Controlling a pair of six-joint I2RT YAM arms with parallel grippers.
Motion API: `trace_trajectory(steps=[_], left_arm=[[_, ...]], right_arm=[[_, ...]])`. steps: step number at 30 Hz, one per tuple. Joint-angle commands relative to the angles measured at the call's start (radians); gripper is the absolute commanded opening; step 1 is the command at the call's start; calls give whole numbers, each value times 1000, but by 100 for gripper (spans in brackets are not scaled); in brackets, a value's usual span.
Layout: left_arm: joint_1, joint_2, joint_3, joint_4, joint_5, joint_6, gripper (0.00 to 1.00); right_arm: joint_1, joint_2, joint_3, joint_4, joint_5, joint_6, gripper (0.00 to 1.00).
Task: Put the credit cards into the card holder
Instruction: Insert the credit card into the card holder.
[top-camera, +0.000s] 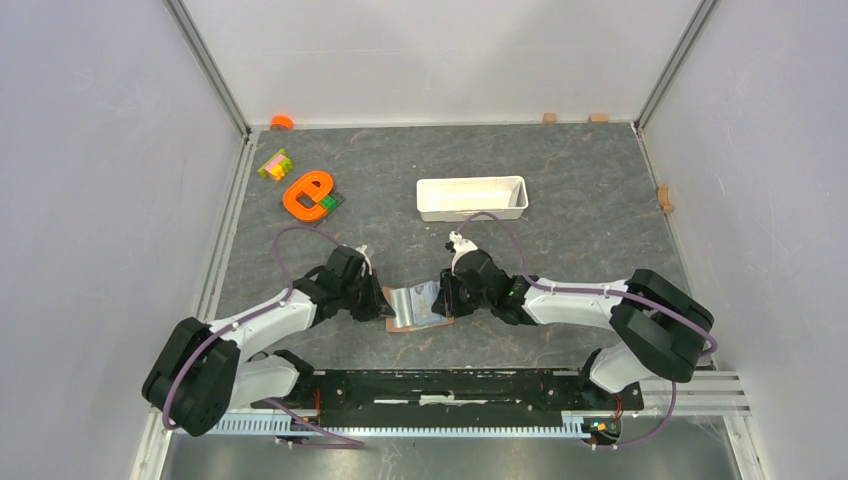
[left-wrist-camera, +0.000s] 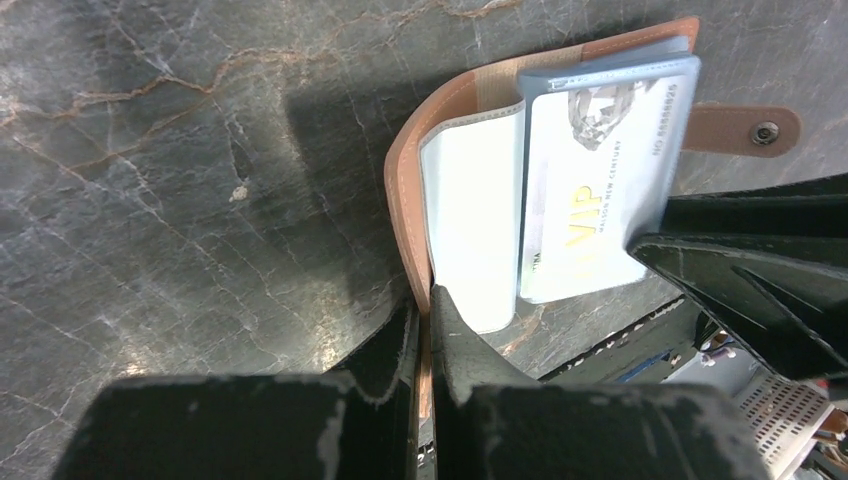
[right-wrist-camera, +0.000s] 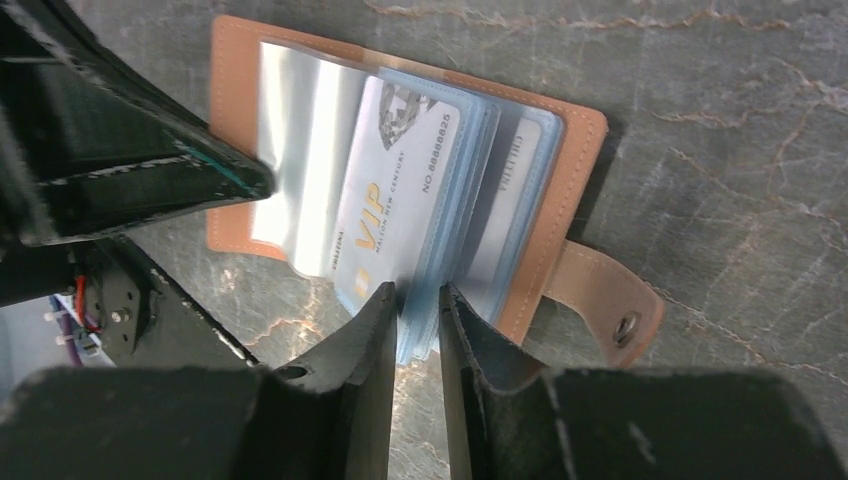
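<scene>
The brown card holder (top-camera: 400, 324) lies open on the table between the two arms, its clear sleeves fanned out and its snap strap (right-wrist-camera: 605, 305) flat on the table. My left gripper (left-wrist-camera: 428, 300) is shut on the edge of the brown cover (left-wrist-camera: 405, 200), holding it up. A pale blue-grey credit card (right-wrist-camera: 400, 190) printed VIP lies inside one of the sleeves. My right gripper (right-wrist-camera: 415, 295) pinches its lower corner together with the blue sleeve edges, jaws narrow. Another card (right-wrist-camera: 515, 170) shows inside a sleeve behind.
A long white tray (top-camera: 472, 197) stands behind the holder. An orange ring-shaped toy (top-camera: 308, 193), coloured blocks (top-camera: 274, 164) and an orange cap (top-camera: 282, 122) sit at the back left. Small wooden pieces (top-camera: 549, 117) lie along the back and right walls.
</scene>
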Motion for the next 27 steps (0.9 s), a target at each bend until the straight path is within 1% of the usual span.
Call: trace_trajectory(steps=[1,14,27], left_arm=[[0,25,-10,15,17,22,2],[1,49,-8,54,39,27,2],[3,78,-16,81,43,25,2]], right_arm=[[1,-42,23,96,-37,6,27],[18,4,36,189,-114,1,27],[26,-33,25,212,-108,-15,37]])
